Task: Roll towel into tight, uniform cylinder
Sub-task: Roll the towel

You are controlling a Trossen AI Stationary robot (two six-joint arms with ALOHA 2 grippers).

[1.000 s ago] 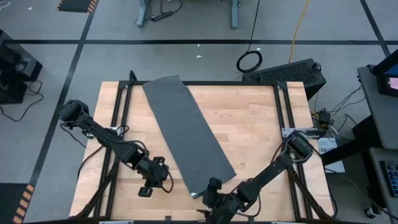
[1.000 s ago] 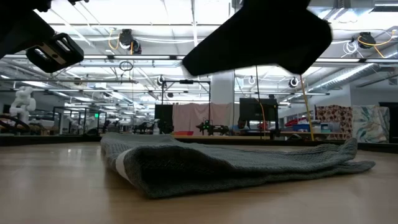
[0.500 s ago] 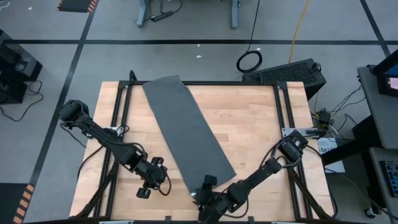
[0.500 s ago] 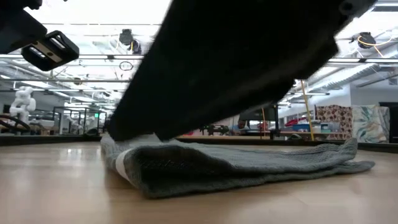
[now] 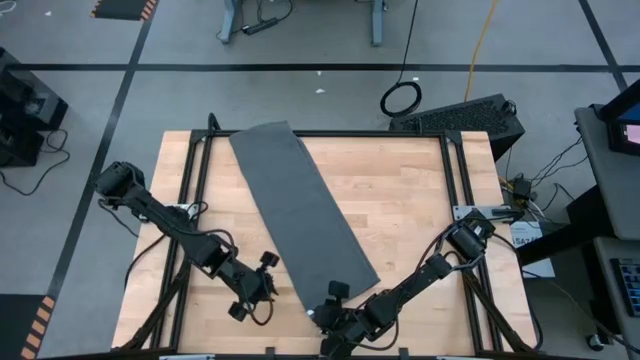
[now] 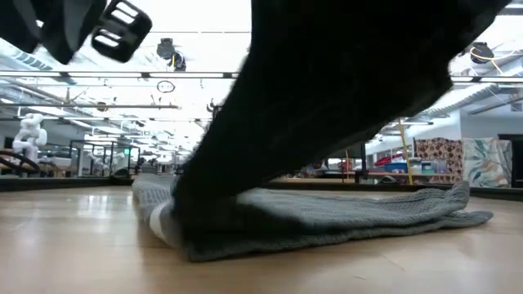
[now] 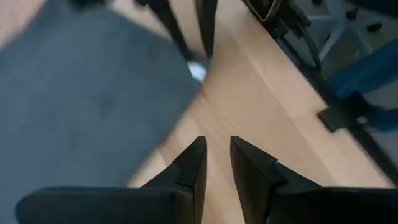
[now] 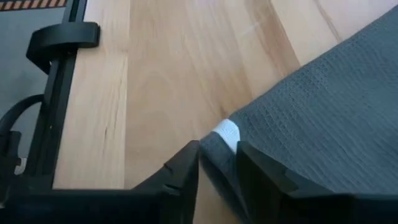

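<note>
The dark grey towel [image 5: 300, 205] lies flat and slantwise on the wooden table, from the far left edge to the near middle; its near end [image 6: 351, 214] shows in the low view. A small white tag [image 8: 229, 132] sits at its near left corner. My right gripper [image 8: 217, 155] is at that corner, closing on the towel. My left gripper [image 5: 266, 268] hovers above bare wood just left of the towel's near end. Its fingers [image 7: 196, 162] stand a narrow gap apart with nothing between them. My right gripper has the towel's near left corner edge [image 8: 214, 149], right beside the white tag, between its two fingers, not yet pinched. The fingers come in low from the table's near side, slanting down. One layer or several, I cannot tell. The towel stays flat on the table.
Black frame rails [image 8: 62, 37] run along the table's edges. Bare wood [image 5: 410, 200] lies to the right of the towel, and a narrower strip [image 5: 200, 200] to its left.
My right gripper has gone toward the table's left and down onto the towel's near left corner. My left gripper has gone toward the towel, turned about and risen. The towel has stayed where it was.
</note>
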